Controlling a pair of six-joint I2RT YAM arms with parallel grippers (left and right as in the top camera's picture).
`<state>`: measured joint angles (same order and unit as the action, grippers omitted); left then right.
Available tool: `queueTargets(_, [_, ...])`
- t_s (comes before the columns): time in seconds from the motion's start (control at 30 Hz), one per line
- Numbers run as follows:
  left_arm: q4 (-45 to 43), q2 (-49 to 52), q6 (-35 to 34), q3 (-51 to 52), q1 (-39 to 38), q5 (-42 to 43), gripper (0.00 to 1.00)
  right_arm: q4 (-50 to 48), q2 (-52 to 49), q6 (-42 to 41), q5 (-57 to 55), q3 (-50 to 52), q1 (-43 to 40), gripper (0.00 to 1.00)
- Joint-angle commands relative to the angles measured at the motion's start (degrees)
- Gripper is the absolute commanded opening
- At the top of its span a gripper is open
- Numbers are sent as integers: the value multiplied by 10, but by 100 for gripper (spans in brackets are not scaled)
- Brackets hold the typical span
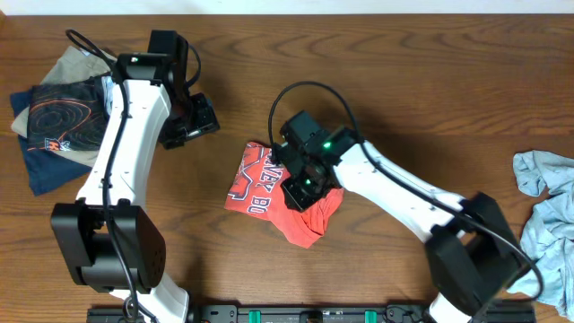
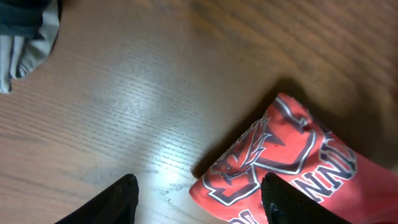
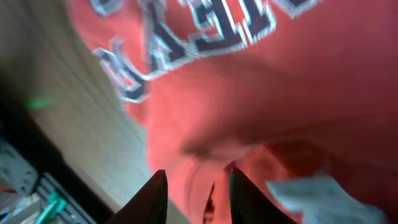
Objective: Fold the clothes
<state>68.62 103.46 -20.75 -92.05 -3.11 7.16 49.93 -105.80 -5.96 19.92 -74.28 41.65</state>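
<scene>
The coral-red T-shirt (image 1: 260, 184) with white block lettering lies bunched in a small folded heap at the middle of the table. My right gripper (image 1: 302, 187) hangs right over its right half. In the right wrist view, that gripper (image 3: 198, 177) is open, its fingers a little apart over a ridge of the red shirt (image 3: 249, 81), beside a pale patch (image 3: 305, 193). My left gripper (image 1: 191, 123) hovers open up and left of the shirt. In the left wrist view, that gripper (image 2: 200, 186) holds nothing, and the shirt's printed corner (image 2: 280, 155) lies below its right finger. A light-blue garment (image 1: 547, 211) lies crumpled at the right edge.
A stack of folded clothes (image 1: 58, 121), dark with an orange print on top, sits at the far left; its grey edge (image 2: 25, 37) shows in the left wrist view. Bare wooden tabletop (image 1: 430, 81) lies between the heaps. A black rail (image 1: 314, 314) runs along the front edge.
</scene>
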Motion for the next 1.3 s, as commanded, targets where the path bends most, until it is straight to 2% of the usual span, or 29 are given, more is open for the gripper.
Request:
queueTargets(0.0, [3, -7, 8, 14, 0, -3, 65, -12, -15, -9, 13, 20, -10, 31])
queueTargets(0.23, [3, -7, 8, 23, 0, -3, 65, -20, -15, -24, 9, 24, -31, 34])
queueTargets(0.57, [3, -7, 8, 23, 0, -3, 65, -62, -15, -21, 92, 24, -30, 33])
queueTargets(0.63, [3, -7, 8, 23, 0, -3, 65, -62, -15, -22, 90, 24, -30, 25])
queueTargets(0.73, [3, -7, 8, 23, 0, -3, 65, -62, -15, -22, 88, 24, -31, 1])
queueTargets(0.93, [3, -7, 8, 23, 0, -3, 65, -19, -9, -45, 19, 23, -47, 1])
queueTargets(1.1, [3, -7, 8, 23, 0, -3, 65, 51, 27, -84, -64, 20, -110, 1])
queueTargets(1.27, [3, -8, 8, 23, 0, -3, 65, 97, 39, -81, -81, 20, -166, 3])
